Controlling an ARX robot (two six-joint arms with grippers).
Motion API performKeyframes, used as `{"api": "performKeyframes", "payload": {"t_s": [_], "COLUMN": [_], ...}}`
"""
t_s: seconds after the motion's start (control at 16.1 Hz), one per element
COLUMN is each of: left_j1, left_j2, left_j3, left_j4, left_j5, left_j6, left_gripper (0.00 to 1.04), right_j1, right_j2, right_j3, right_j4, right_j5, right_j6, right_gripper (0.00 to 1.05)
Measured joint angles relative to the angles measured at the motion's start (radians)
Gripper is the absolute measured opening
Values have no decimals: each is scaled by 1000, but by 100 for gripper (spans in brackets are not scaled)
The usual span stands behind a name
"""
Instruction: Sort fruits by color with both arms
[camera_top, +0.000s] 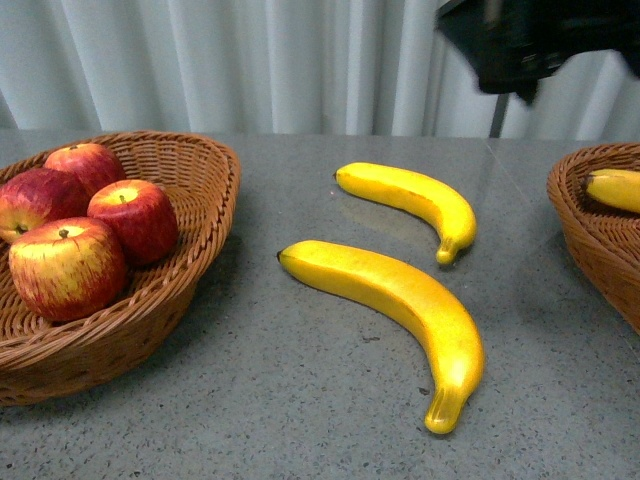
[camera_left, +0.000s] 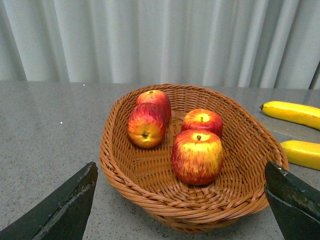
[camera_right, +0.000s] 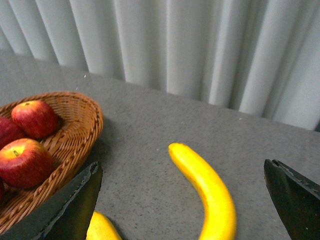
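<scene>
Several red apples, some streaked yellow, lie in a wicker basket at the left. Two yellow bananas rest on the grey table, a near one and a far one. A third banana lies in a second wicker basket at the right edge. My left gripper hangs open in front of the apple basket, holding nothing. My right gripper is open above the table, with the far banana below the gap between its fingers. The right arm shows at the top right.
A pale pleated curtain closes off the back of the table. Bare grey tabletop lies between the two baskets and in front of the bananas. The near banana's tip shows by one right finger.
</scene>
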Motion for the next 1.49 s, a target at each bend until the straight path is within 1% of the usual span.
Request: {"api": "performKeyframes", "payload": {"t_s": [0.06, 0.12, 0.19, 0.31, 0.37, 0.43, 0.75, 0.87, 1.12, 1.18, 1.24, 1.3, 1.37, 1.49], "left_j1": [0, 0, 0, 0, 0, 0, 0, 0, 0, 0, 0, 0, 0, 0], "left_j2": [0, 0, 0, 0, 0, 0, 0, 0, 0, 0, 0, 0, 0, 0], "left_j3": [0, 0, 0, 0, 0, 0, 0, 0, 0, 0, 0, 0, 0, 0], "left_j4": [0, 0, 0, 0, 0, 0, 0, 0, 0, 0, 0, 0, 0, 0], "left_j5": [0, 0, 0, 0, 0, 0, 0, 0, 0, 0, 0, 0, 0, 0], "left_j6": [0, 0, 0, 0, 0, 0, 0, 0, 0, 0, 0, 0, 0, 0], "left_gripper": [98, 98, 98, 98, 98, 98, 98, 98, 98, 98, 98, 98, 98, 98], "right_j1": [29, 46, 68, 93, 100, 105, 105, 106, 120, 124, 124, 124, 121, 87], "right_j2": [97, 148, 205, 264, 292, 304, 340, 356, 373, 373, 373, 372, 369, 337], "right_j3": [101, 161, 227, 266, 278, 279, 281, 274, 229, 220, 212, 209, 209, 207], "right_j4": [-62, -116, -212, -361, -437, -470, -537, -561, -548, -534, -521, -517, -515, -515], "right_j5": [-15, -16, -35, -48, -36, -35, -1, -2, 15, 15, 13, 13, 13, 0], "right_j6": [-30, -64, -112, -187, -212, -226, -230, -235, -264, -267, -275, -282, -282, -277], "right_gripper": [98, 98, 98, 98, 98, 98, 98, 98, 98, 95, 80, 71, 58, 39]}}
